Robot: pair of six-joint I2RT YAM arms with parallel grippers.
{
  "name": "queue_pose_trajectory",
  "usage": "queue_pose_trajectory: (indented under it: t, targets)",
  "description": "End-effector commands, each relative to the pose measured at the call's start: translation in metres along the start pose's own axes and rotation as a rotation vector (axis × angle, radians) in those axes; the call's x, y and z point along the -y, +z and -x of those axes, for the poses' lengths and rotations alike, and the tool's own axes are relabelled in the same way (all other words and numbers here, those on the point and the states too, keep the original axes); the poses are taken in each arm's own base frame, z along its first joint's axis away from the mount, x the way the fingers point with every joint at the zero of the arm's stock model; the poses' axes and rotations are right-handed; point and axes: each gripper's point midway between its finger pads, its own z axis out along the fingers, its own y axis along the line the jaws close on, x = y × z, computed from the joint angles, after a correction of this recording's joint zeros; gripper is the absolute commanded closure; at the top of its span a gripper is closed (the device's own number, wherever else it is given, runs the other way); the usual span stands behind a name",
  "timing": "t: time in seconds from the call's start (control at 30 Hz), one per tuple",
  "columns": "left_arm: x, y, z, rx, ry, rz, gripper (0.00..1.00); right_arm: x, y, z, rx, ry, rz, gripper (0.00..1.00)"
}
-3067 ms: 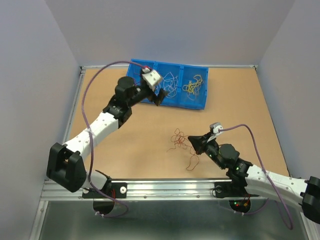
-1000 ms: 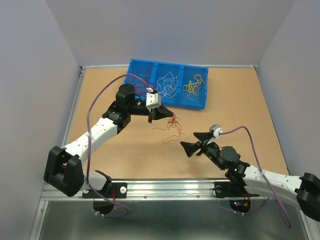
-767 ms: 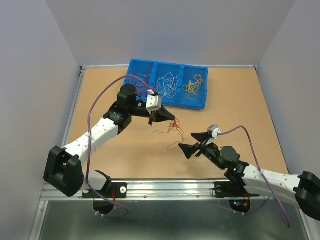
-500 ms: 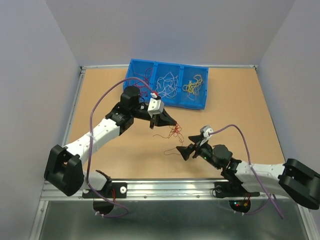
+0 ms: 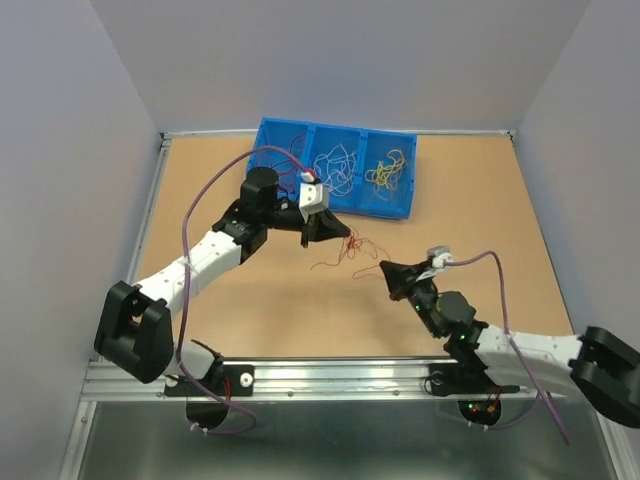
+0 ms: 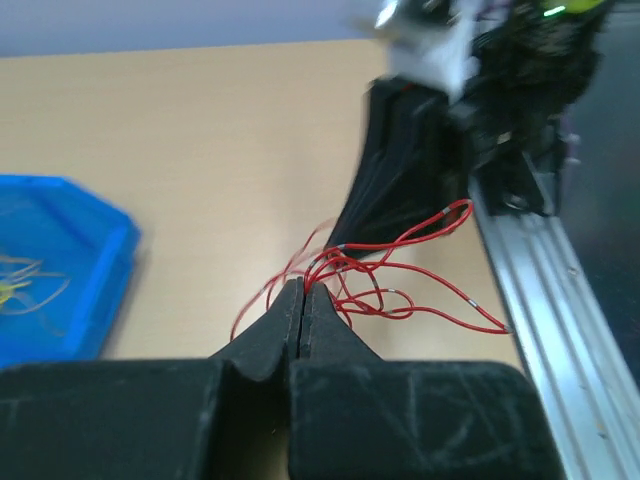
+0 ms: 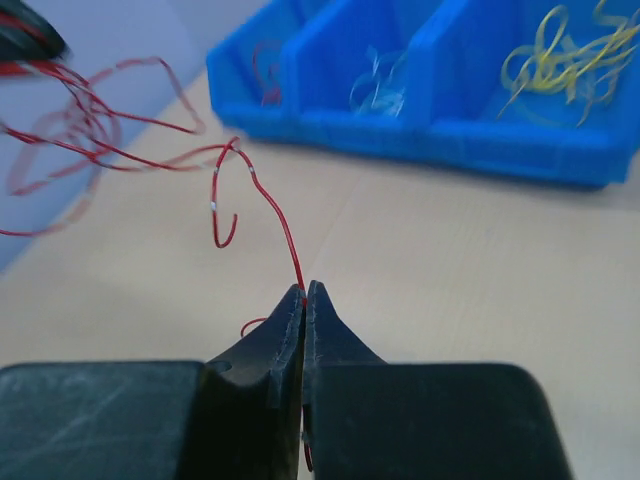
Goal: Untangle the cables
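Fingers of the right arm (image 7: 262, 345) are pressed together on one red cable (image 7: 255, 190), partway along it. It rises from their tips and bends away to the left. Beyond these tips the left fingers (image 6: 262, 335) are also closed, pinching a clump of red cables (image 6: 390, 290). Its loops spread ahead and to the right of them over the tabletop (image 5: 250, 290). Farther, behind the left fingers, a blue bin (image 5: 400, 212) holds white cables (image 5: 335, 168) and yellow cables (image 5: 386, 170) in separate compartments.
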Motion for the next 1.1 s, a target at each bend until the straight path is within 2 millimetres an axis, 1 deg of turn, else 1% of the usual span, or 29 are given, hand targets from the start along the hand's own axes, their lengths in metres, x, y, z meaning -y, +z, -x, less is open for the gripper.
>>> queue_pose_trajectory:
  t: [0.0,0.03,0.07,0.1,0.13,0.17,0.2,0.23,0.27,0.3,0.37,0.4,0.43,0.5,0.53,0.57,0.6,0.67,0.73,0.77,0.8,0.83,0.87,0.9,0.97,1.03,1.07]
  targets:
    - [-0.073,-0.047,0.037,0.138,-0.060,0.401,1.00,0.062,-0.027,0.023,0.148,0.086,-0.297,1.00]
    - [-0.094,-0.076,0.036,0.163,-0.088,0.500,1.00,0.070,-0.033,0.028,0.173,0.103,-0.332,0.99]
    - [-0.104,-0.092,0.048,0.225,-0.078,0.551,1.00,0.082,-0.043,0.036,0.213,0.122,-0.390,0.99]
    - [-0.121,-0.129,0.051,0.299,-0.127,0.670,1.00,0.092,-0.050,0.039,0.247,0.170,-0.434,0.99]
    - [-0.121,-0.130,0.045,0.320,-0.196,0.693,1.00,0.093,-0.053,0.039,0.258,0.197,-0.430,0.99]
    - [-0.135,-0.165,0.049,0.375,-0.187,0.789,1.00,0.095,-0.057,0.038,0.270,0.220,-0.429,0.99]
    - [-0.140,-0.179,0.043,0.425,-0.262,0.838,1.00,0.095,-0.062,0.048,0.321,0.282,-0.413,0.99]
    - [-0.143,-0.189,0.041,0.451,-0.279,0.862,1.00,0.101,-0.066,0.049,0.341,0.305,-0.438,0.99]
    - [-0.148,-0.209,0.044,0.487,-0.263,0.905,1.00,0.106,-0.069,0.045,0.342,0.306,-0.454,0.99]
    - [-0.151,-0.214,0.038,0.500,-0.288,0.919,1.00,0.108,-0.071,0.051,0.370,0.326,-0.464,0.99]
    - [-0.156,-0.217,0.034,0.499,-0.302,0.935,1.00,0.109,-0.071,0.050,0.356,0.324,-0.482,0.99]
    - [-0.162,-0.229,0.031,0.506,-0.302,0.980,1.00,0.109,-0.069,0.048,0.340,0.322,-0.495,0.99]
    - [-0.164,-0.232,0.029,0.506,-0.309,1.002,1.00,0.111,-0.069,0.048,0.340,0.319,-0.511,0.99]
    - [-0.168,-0.239,0.026,0.515,-0.309,1.046,1.00,0.108,-0.067,0.048,0.322,0.302,-0.508,0.99]
    - [-0.167,-0.239,0.026,0.511,-0.302,1.041,1.00,0.105,-0.065,0.047,0.311,0.293,-0.491,0.99]
    - [-0.168,-0.237,0.028,0.503,-0.292,1.027,1.00,0.097,-0.061,0.048,0.297,0.282,-0.442,0.99]
    - [-0.168,-0.235,0.027,0.499,-0.295,1.018,1.00,0.094,-0.060,0.046,0.290,0.272,-0.424,0.99]
    - [-0.170,-0.236,0.025,0.496,-0.295,1.021,1.00,0.089,-0.058,0.048,0.289,0.260,-0.389,0.99]
    - [-0.175,-0.241,0.024,0.499,-0.290,1.054,1.00,0.083,-0.056,0.050,0.285,0.256,-0.360,0.99]
    - [-0.178,-0.243,0.023,0.498,-0.291,1.070,1.00,0.081,-0.056,0.051,0.285,0.255,-0.350,0.99]
    - [-0.186,-0.248,0.020,0.500,-0.294,1.098,1.00,0.080,-0.055,0.051,0.279,0.247,-0.342,0.99]
    - [-0.190,-0.249,0.018,0.494,-0.291,1.107,1.00,0.077,-0.055,0.052,0.279,0.248,-0.329,1.00]
    - [-0.199,-0.247,0.014,0.483,-0.287,1.119,1.00,0.075,-0.054,0.051,0.266,0.235,-0.315,0.99]
    - [-0.204,-0.251,0.013,0.474,-0.272,1.145,1.00,0.073,-0.053,0.052,0.265,0.235,-0.307,0.99]
    - [-0.212,-0.241,0.009,0.434,-0.225,1.176,1.00,0.070,-0.052,0.051,0.257,0.233,-0.294,1.00]
    - [-0.227,-0.230,0.010,0.409,-0.185,1.224,1.00,0.068,-0.051,0.051,0.251,0.233,-0.288,0.99]
    - [-0.242,-0.222,0.013,0.371,-0.145,1.248,1.00,0.066,-0.050,0.053,0.251,0.235,-0.280,0.99]
